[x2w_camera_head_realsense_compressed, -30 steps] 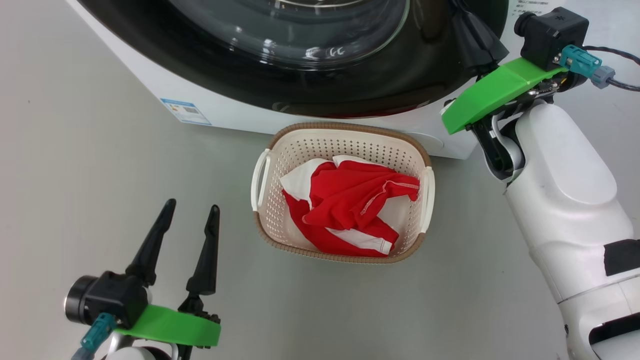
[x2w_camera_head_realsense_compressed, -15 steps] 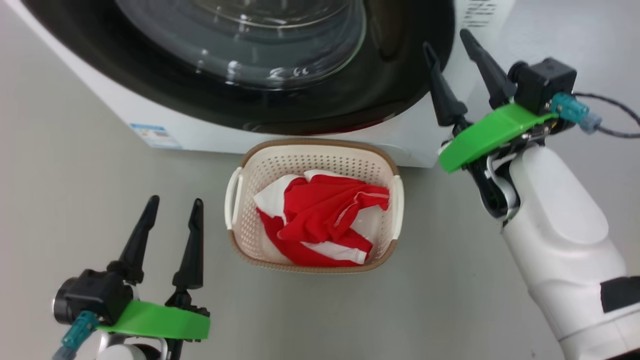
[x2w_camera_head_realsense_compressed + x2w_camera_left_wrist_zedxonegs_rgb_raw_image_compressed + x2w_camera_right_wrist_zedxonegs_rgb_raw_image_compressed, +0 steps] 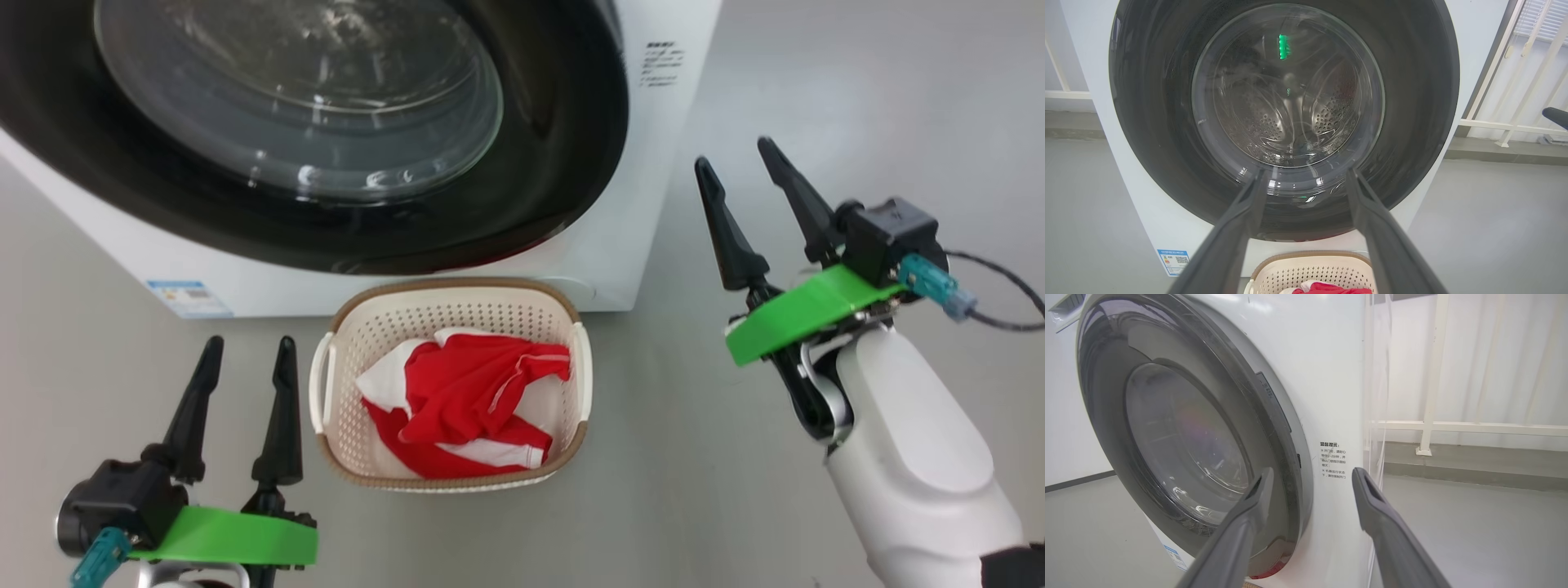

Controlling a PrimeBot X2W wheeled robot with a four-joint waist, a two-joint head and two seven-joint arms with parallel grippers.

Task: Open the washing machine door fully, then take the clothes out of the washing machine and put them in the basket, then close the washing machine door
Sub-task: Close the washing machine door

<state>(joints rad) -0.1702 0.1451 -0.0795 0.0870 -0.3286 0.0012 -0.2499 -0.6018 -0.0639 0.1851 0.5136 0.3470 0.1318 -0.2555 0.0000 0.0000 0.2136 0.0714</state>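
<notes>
Grey floor [image 3: 678, 506]; white railing [image 3: 1453, 426] at 3 o'clock in the right wrist view. The washing machine [image 3: 645, 163] takes 10 to 12 o'clock of the head view. The washing machine door [image 3: 563, 163] lies flush against its front and looks closed. Through the glass, the left wrist view shows the steel drum [image 3: 1290, 118] with no fabric in it. There is a red sliver at the door's 6 o'clock edge; can't tell whether it is fabric or reflection. Blue label sticker [image 3: 188, 298] at the cabinet's 7 o'clock corner.

The basket [image 3: 445, 286] stands on the floor at 6 o'clock of the machine, just beside its base. The clothes [image 3: 457, 400] are in it, a bunched heap of red and white.

The left gripper [image 3: 250, 343] is at 9 o'clock of the basket, near its handle and not touching it. Its jaws are wide with nothing between them. The right gripper [image 3: 735, 155] is at 2 o'clock of the basket, off the machine's corner and apart from it. Its jaws are wide and carry nothing.
</notes>
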